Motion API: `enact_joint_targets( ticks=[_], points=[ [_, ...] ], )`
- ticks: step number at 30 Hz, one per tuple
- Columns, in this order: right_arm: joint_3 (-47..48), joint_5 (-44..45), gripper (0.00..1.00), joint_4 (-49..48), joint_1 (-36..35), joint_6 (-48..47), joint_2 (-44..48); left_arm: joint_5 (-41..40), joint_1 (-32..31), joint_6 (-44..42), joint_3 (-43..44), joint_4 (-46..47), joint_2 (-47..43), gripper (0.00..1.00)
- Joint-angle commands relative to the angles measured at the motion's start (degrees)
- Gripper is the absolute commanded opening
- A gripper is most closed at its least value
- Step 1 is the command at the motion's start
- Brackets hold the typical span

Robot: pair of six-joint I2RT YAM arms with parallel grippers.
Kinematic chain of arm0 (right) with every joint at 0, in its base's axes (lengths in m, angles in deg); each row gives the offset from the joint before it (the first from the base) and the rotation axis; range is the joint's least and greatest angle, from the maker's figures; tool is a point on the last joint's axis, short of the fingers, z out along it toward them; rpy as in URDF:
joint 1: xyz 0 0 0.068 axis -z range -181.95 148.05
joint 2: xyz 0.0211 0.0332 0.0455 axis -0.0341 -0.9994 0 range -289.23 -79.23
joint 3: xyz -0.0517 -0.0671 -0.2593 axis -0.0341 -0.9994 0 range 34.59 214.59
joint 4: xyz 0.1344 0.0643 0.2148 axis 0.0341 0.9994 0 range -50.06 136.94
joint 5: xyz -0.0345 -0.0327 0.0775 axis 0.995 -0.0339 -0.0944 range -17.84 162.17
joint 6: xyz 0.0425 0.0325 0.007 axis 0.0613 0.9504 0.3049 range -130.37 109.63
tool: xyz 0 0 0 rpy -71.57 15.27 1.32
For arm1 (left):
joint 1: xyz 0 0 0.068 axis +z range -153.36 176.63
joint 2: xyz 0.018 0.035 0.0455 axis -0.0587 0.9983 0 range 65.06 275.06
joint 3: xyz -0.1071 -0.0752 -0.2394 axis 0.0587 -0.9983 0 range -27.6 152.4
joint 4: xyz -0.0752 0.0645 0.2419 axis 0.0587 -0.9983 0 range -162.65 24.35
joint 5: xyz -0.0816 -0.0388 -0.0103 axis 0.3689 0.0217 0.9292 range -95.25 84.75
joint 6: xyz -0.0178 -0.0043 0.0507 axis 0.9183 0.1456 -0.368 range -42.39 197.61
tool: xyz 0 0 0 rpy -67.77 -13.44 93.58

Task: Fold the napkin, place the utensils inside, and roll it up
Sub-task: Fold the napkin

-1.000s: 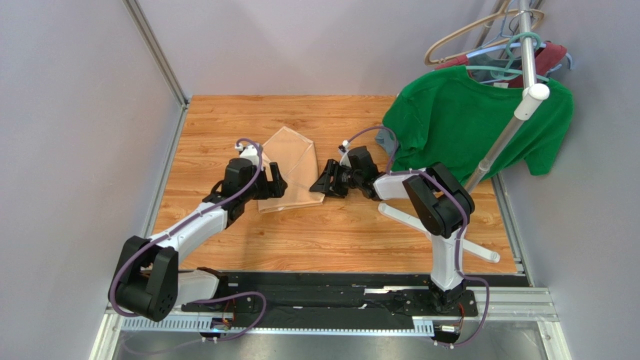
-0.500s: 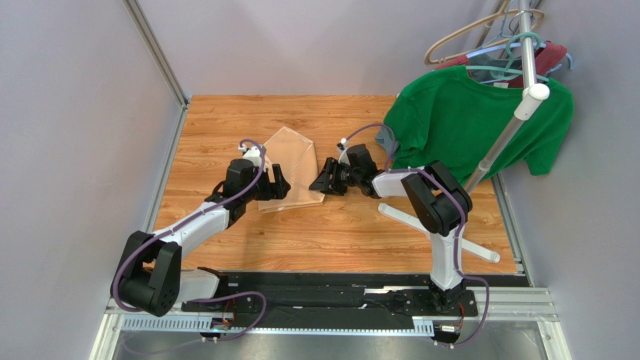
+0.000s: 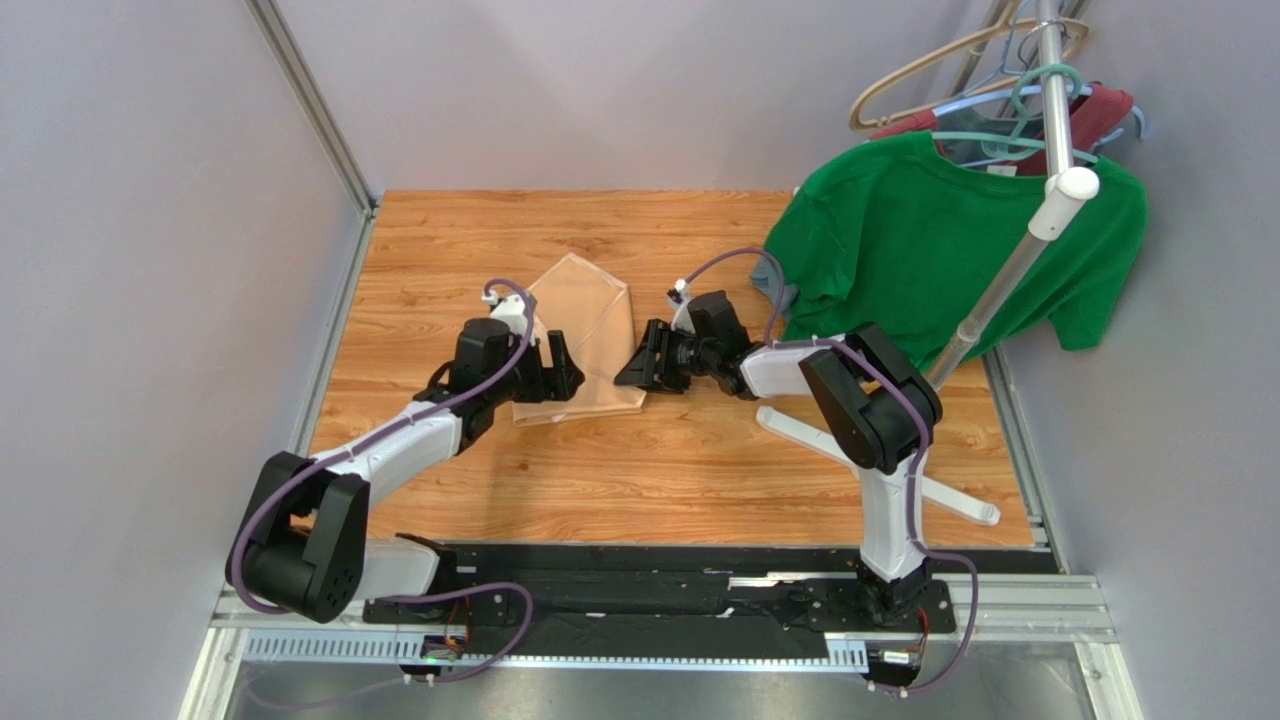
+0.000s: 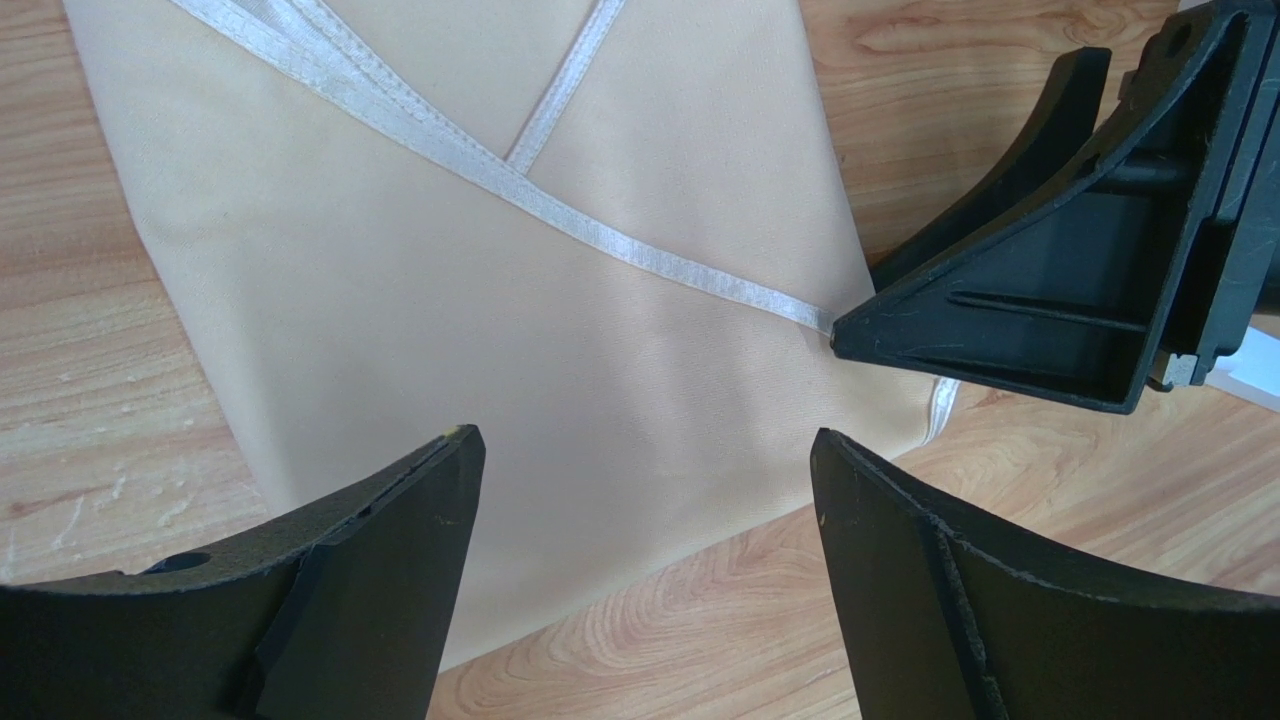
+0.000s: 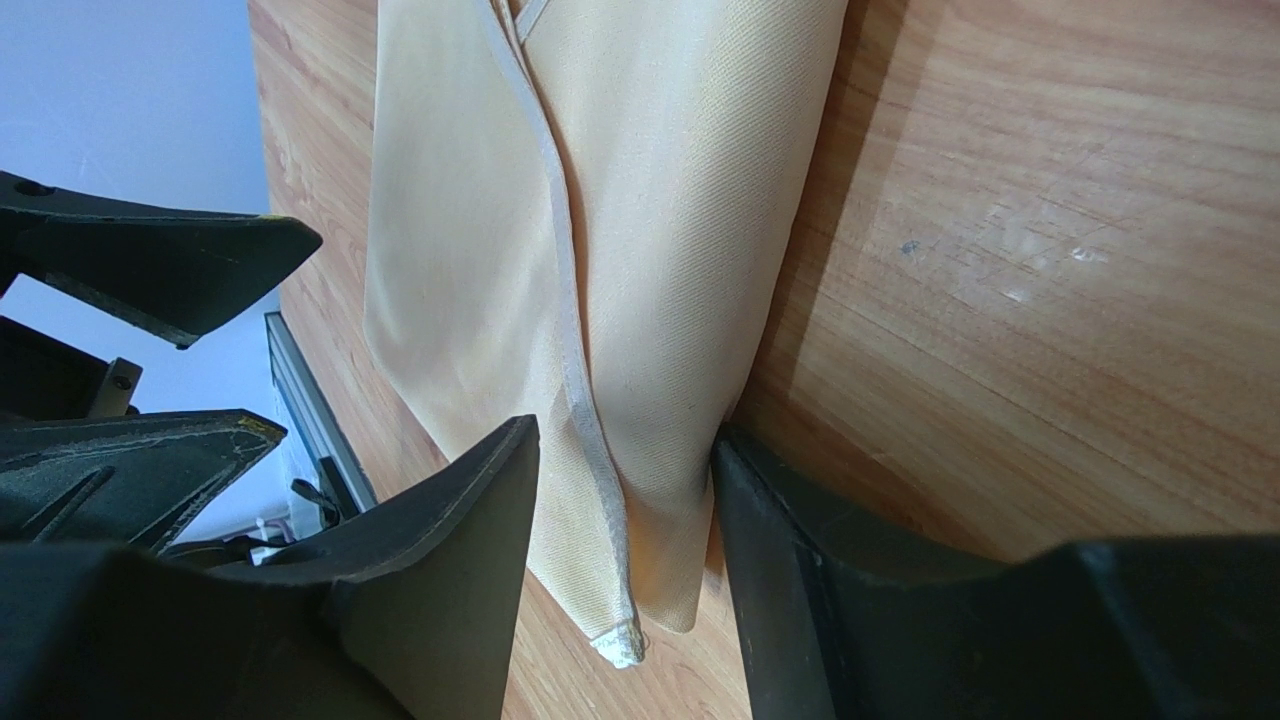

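Napkin [image 3: 579, 333] is lying folded on the wooden bench [image 3: 676, 473], left of centre and closer to the far edge than the near one. Its white hem [image 4: 661, 263] is showing as crossing bands on top.

Left claw [image 3: 550, 371] is hovering over the napkin's near left part, jaws spread wide and released, with only cloth and bench below them.

Right claw [image 3: 643, 366] is sitting low at the napkin's near right corner, its fingers [image 5: 451, 510] straddling that corner. In the right wrist view cloth is filling the gap between them, but whether it is being pinched cannot be told.

The two claws are facing each other across the napkin, near but apart.

Green T-shirt [image 3: 932, 255] is hanging over the far right corner from a slanting rack pole [image 3: 1010, 278], just behind the right arm's wrist. White rack legs [image 3: 962, 506] are lying on the bench beneath the right arm's elbow. Hangers [image 3: 962, 75] are crowding the pole's top.
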Motion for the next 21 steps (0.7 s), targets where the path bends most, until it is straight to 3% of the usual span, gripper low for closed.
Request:
enact_joint_targets(
  ticks=[1, 21],
  points=[
    [0.3, 2.2, 0.5, 4.3, -0.8, -2.2, -2.1, 1.5, -0.3, -0.5, -0.4, 3.1, 0.4, 0.89],
    [5.1, 8.4, 0.2, 15.8, -0.8, -5.1, -3.9, 4.4, -2.1, -2.8, -1.8, 5.2, 0.1, 0.89]
  ],
)
